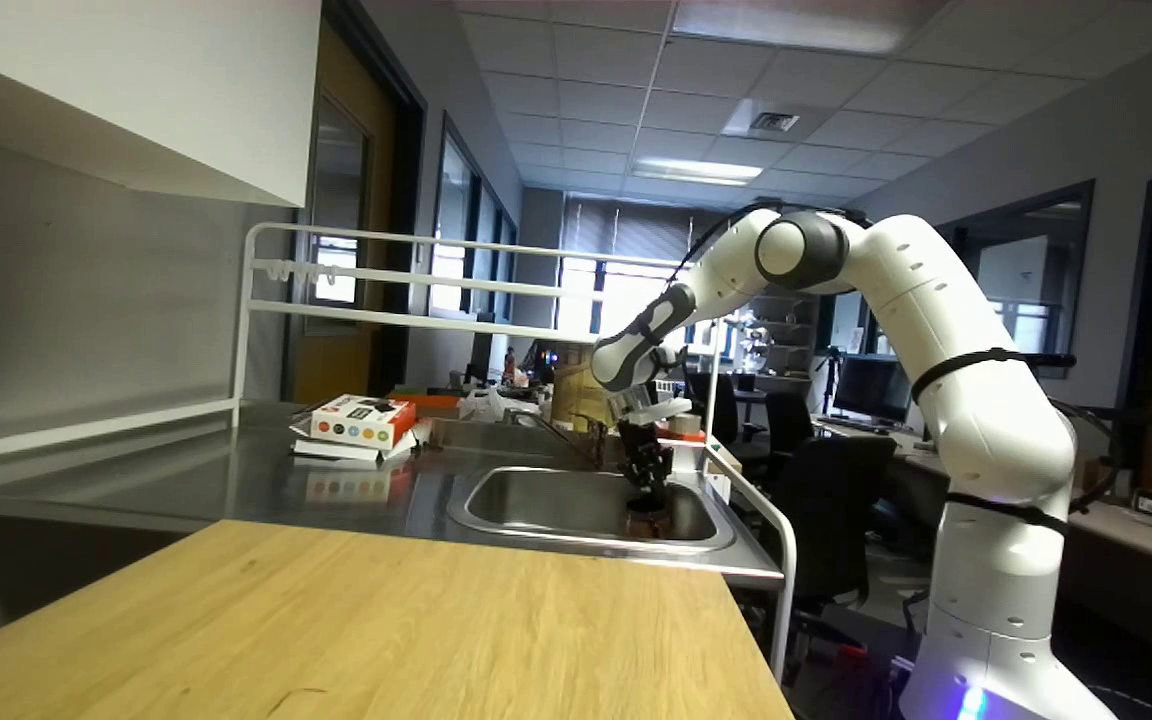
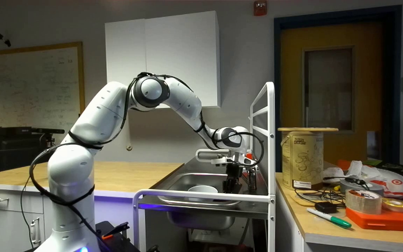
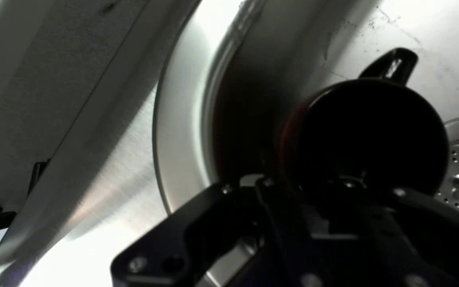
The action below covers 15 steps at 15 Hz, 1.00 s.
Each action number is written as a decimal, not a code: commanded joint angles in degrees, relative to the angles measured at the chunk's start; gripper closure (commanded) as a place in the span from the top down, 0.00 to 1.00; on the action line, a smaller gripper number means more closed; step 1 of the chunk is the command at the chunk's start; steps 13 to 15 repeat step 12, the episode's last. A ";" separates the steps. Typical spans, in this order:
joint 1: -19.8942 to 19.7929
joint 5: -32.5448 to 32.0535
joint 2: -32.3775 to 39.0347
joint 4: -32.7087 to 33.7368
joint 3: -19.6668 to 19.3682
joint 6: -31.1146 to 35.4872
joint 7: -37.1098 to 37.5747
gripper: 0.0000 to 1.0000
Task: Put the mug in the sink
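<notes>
The dark mug (image 1: 647, 522) stands inside the steel sink (image 1: 511, 535), near its right end in this exterior view. In the wrist view the mug (image 3: 373, 127) is seen from above, mouth up, with its handle at the top. My gripper (image 3: 309, 184) is at its near rim, one finger outside the wall and one over the dark inside. A gap shows between the fingers, so it looks open; the tips are hard to see in the dark. The gripper (image 2: 232, 187) points down over the sink (image 2: 177, 180) in an exterior view, where the mug is not discernible.
The faucet (image 2: 252, 178) stands close beside the gripper. A white tubular rack (image 2: 270, 140) borders the counter. A pale round shape (image 2: 202, 189) shows in the basin. A red-and-white box (image 1: 361, 420) lies on the counter. A wooden tabletop (image 1: 416, 620) adjoins it.
</notes>
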 commanded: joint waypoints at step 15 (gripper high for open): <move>-0.66 3.32 -1.33 2.52 0.43 -2.65 -4.37 1.00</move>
